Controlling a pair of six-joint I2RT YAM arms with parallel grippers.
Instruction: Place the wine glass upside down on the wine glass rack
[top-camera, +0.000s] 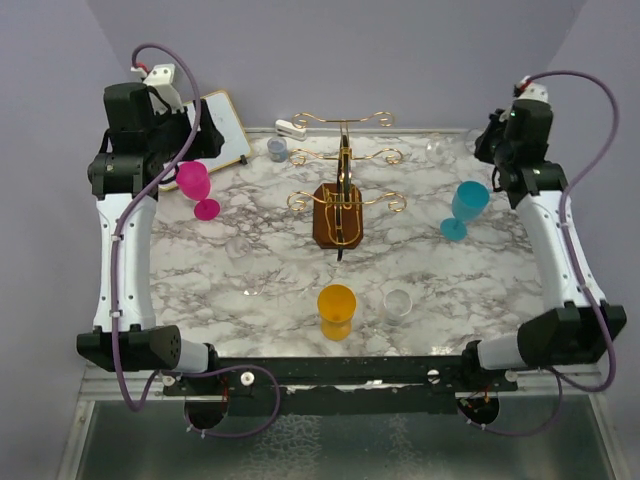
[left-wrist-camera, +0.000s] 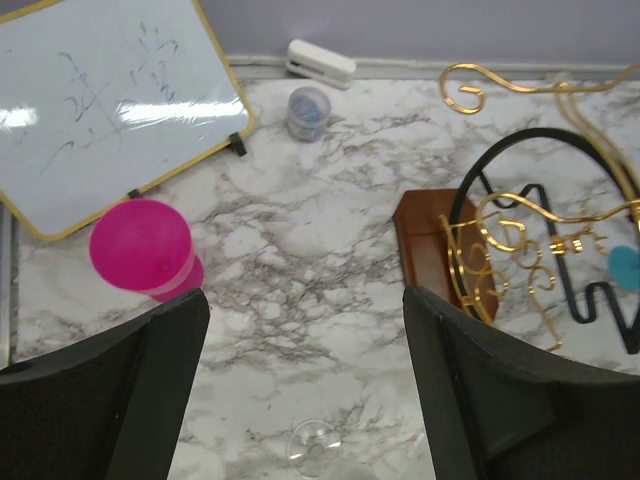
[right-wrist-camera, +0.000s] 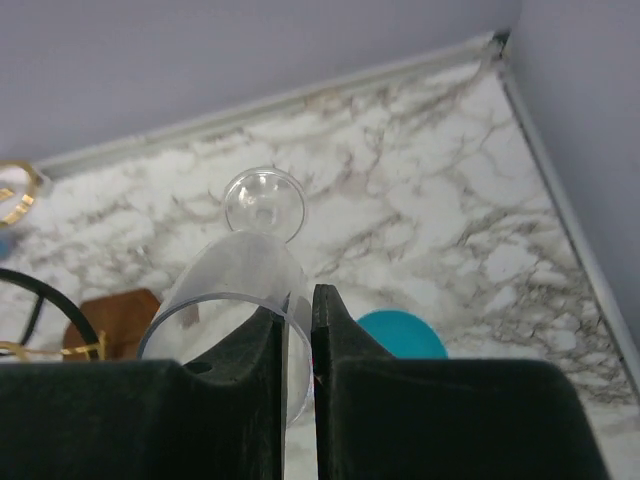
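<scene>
A clear wine glass (right-wrist-camera: 240, 275) is tilted in the right wrist view, its round foot (right-wrist-camera: 263, 203) pointing away. My right gripper (right-wrist-camera: 300, 295) is shut on the wall of its bowl at the rim, one finger inside and one outside. From above, this gripper (top-camera: 497, 152) is at the back right, with the glass (top-camera: 436, 149) only faintly visible beside it. The wine glass rack (top-camera: 343, 190), gold wire on a brown wooden base (top-camera: 338, 222), stands mid-table. My left gripper (left-wrist-camera: 305, 300) hangs open over bare marble at the back left, holding nothing.
A pink wine glass (top-camera: 195, 186) stands near the left gripper and a blue one (top-camera: 466, 206) below the right gripper. An orange cup (top-camera: 336, 310) and a clear cup (top-camera: 398, 305) stand at the front. A whiteboard (top-camera: 222, 128), a stapler (top-camera: 290, 128) and a small jar (top-camera: 277, 148) line the back. Another clear glass foot (left-wrist-camera: 313, 445) shows below the left gripper.
</scene>
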